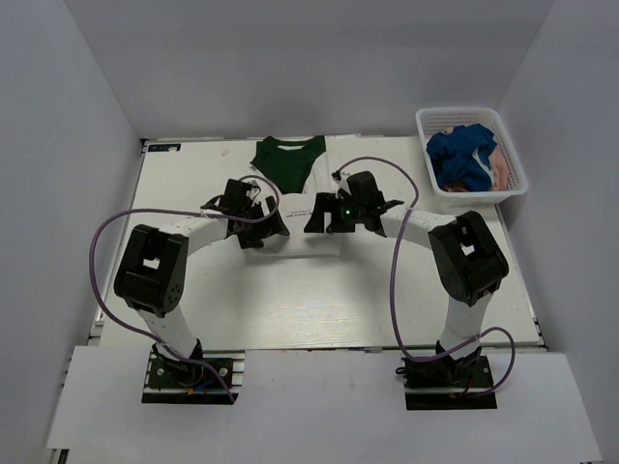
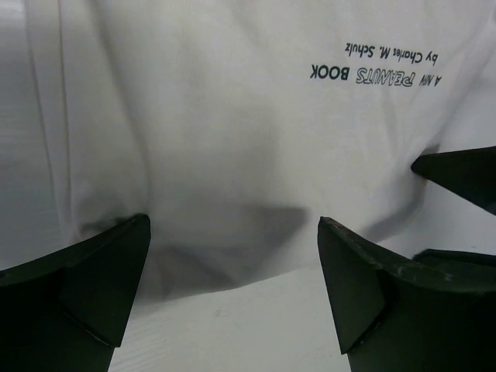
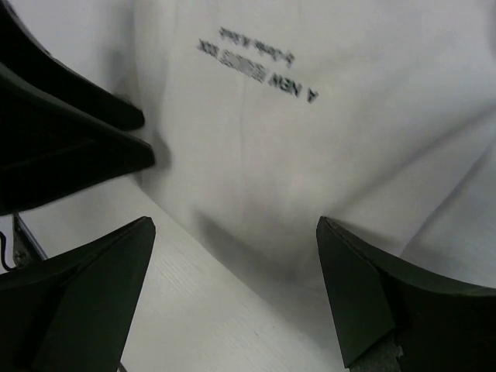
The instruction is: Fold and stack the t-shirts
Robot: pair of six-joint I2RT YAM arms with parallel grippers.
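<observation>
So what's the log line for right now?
left gripper open | right gripper open | both over cream shirt on table | blue shirt in basket

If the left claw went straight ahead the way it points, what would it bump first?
Probably the cream t-shirt: the open left claw points at its near edge, just below the printed words. How far off it is, I can't tell.
</observation>
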